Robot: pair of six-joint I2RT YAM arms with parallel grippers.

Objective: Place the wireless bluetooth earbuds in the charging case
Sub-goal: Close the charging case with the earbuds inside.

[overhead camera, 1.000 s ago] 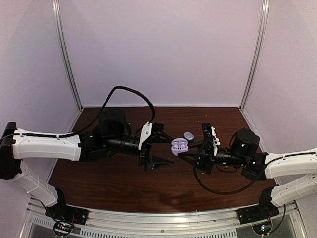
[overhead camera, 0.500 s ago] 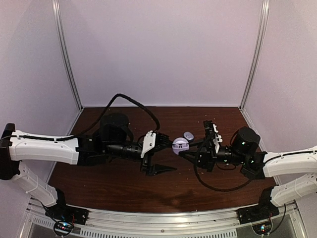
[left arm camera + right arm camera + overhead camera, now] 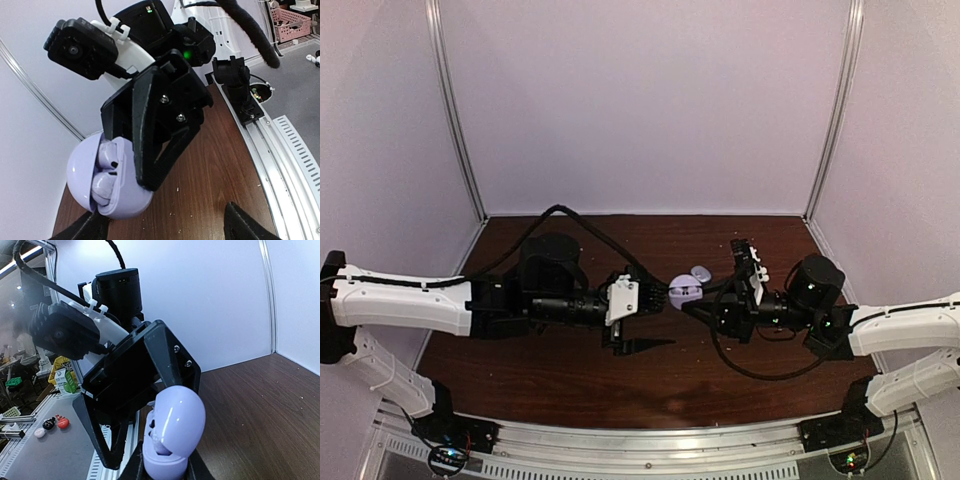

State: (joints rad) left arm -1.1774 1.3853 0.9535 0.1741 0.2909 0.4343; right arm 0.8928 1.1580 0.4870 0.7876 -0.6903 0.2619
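**Item 1.** Table (image 3: 570, 385): dark wood, its near strip lying in front of both arm bases.

**Item 2.** Left gripper (image 3: 648, 316): fingers spread wide with nothing between them, pointing rightward across the table.

**Item 3.** Charging case (image 3: 120, 202): lilac and round, apparently held up off the wood. It lies straight ahead of the left gripper, close but not touching. The lid (image 3: 176, 421) is hinged up and the opening is turned toward the left gripper.

**Item 4.** Earbuds (image 3: 106, 156): two pale ones, side by side inside the case. Whether they are fully seated I cannot tell.

**Item 5.** Right gripper (image 3: 164, 466): clamped on the case's lower half from the opposite side.

**Item 6.** Small lilac piece (image 3: 700, 272): on the table just beyond the case, kind unclear.

**Remark.** The left arm is the free one and close to the case. Any push on the earbuds or lid would likely run along its own pointing axis.
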